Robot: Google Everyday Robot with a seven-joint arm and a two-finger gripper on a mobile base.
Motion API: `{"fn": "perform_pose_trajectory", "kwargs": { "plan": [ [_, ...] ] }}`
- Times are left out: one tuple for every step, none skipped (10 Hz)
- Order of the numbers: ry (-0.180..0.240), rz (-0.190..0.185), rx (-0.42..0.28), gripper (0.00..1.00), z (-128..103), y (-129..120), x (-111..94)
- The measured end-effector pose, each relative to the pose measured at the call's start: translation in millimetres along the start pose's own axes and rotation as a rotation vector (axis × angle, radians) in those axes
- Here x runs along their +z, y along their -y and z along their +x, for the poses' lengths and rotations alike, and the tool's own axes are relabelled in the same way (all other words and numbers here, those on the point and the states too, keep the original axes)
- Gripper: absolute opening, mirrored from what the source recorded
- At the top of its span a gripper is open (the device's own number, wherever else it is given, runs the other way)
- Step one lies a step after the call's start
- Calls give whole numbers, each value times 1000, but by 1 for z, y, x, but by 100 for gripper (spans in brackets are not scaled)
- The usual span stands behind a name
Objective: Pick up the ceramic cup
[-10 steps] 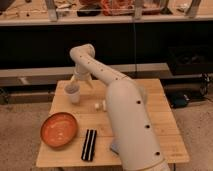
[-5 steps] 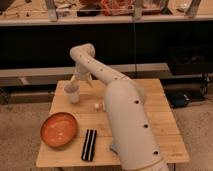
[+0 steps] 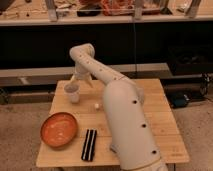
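While the cup stands on the table, we see the gripper just above it; it is open and grips nothing.

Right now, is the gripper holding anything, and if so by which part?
No, nothing. The gripper is right at the rim of the small cream ceramic cup, which stands on the wooden table.

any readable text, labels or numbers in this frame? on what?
None readable.
Cup, orange bowl, black bar, white cube, arm: no markings visible.
Shelf clutter at the top: too blurred to tell whether it carries text.
Gripper is right above the cup, at the table's back left.
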Motion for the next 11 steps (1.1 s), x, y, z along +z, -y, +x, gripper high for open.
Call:
{"fn": "perform_pose_trajectory", "kwargs": {
  "plan": [
    [0,-1,0,80,0,0,0],
    [-1,-2,-1,80,1,0,1],
    [-3,-3,-3,80,1,1,1],
    [-4,-5,-5,80,2,1,2],
    [-4,-6,-6,80,2,1,3],
    [-5,-7,-8,80,2,2,3],
    [-6,-8,-10,80,2,2,3],
    [-7,-10,-12,80,3,2,2],
    [-7,-11,-13,80,3,2,3],
    [-8,-12,-15,80,4,2,3],
    [-7,-14,-17,80,4,2,4]
  ]
}}
